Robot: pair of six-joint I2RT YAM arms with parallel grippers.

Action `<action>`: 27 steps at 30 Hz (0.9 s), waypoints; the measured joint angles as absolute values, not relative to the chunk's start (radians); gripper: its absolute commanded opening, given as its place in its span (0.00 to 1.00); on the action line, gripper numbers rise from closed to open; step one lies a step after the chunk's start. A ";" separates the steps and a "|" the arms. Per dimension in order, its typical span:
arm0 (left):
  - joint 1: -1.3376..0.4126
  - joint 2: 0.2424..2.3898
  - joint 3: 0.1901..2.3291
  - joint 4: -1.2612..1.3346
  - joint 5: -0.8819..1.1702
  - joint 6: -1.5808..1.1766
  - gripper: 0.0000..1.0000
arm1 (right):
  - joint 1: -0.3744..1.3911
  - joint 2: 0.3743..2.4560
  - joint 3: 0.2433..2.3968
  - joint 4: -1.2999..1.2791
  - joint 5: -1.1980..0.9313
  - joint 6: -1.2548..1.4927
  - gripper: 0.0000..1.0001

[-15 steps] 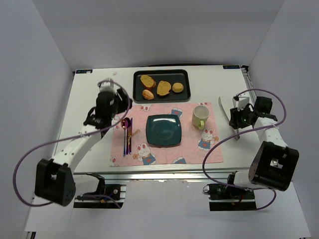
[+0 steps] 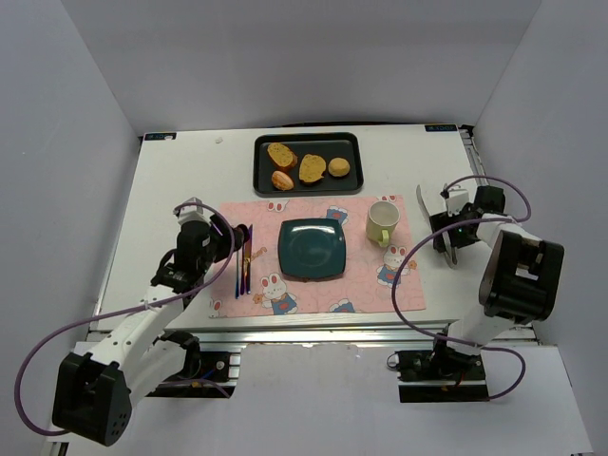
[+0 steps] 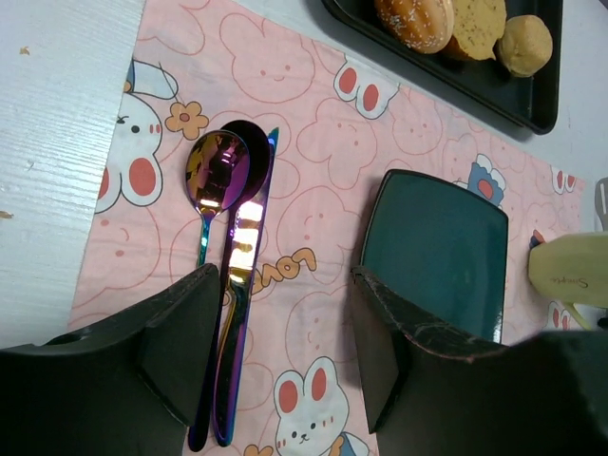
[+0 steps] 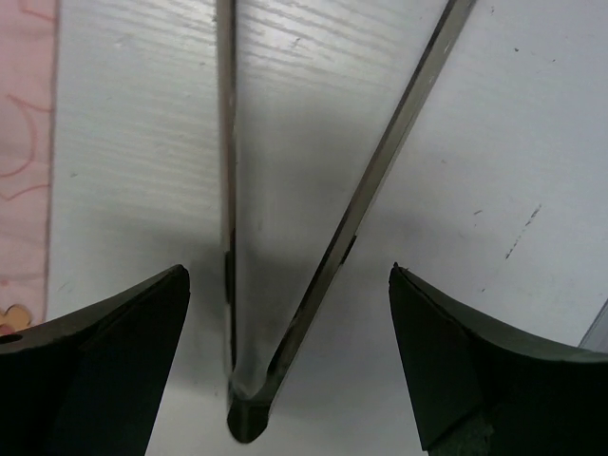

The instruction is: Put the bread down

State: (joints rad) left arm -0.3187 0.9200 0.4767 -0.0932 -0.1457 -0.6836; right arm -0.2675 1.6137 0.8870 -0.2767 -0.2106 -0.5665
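The bread, a small round golden bun, lies at the right end of the black tray at the back; it also shows in the left wrist view. A square dark teal plate sits on the pink placemat and shows in the left wrist view. My left gripper is open and empty, held above the cutlery on the mat. My right gripper is open and straddles the hinge end of metal tongs on the white table.
Two toasted slices and a reddish roll share the tray. An iridescent spoon and knife lie left of the plate. A pale yellow mug stands right of it. The tongs' arms lie beyond the mat.
My left arm has drawn back from near the tray to the cutlery by the plate. My right arm has folded in, its gripper staying over the tongs.
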 measured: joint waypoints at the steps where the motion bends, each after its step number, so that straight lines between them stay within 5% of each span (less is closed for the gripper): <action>1: -0.319 0.921 0.477 -0.093 -0.148 -0.685 0.67 | -0.267 1.636 0.896 -0.268 -0.206 -0.564 0.87; 6: -0.319 0.941 0.477 -0.097 -0.150 -0.686 0.67 | -0.265 1.744 0.995 -0.259 -0.236 -0.549 0.72; 13: -0.319 0.947 0.477 -0.098 -0.155 -0.689 0.67 | -0.258 1.806 1.065 -0.263 -0.268 -0.562 0.21; 16: -0.319 0.947 0.477 -0.098 -0.159 -0.689 0.67 | -0.257 1.805 1.065 -0.263 -0.265 -0.566 0.12; 19: -0.319 0.946 0.477 -0.104 -0.159 -0.689 0.66 | -0.257 1.800 1.073 -0.292 -0.273 -0.566 0.12; 23: -0.319 0.937 0.478 -0.108 -0.159 -0.689 0.66 | -0.253 1.798 1.177 -0.432 -0.356 -0.548 0.31; 27: -0.319 0.936 0.480 -0.109 -0.159 -0.690 0.66 | -0.213 1.805 1.410 -0.571 -0.452 -0.504 0.36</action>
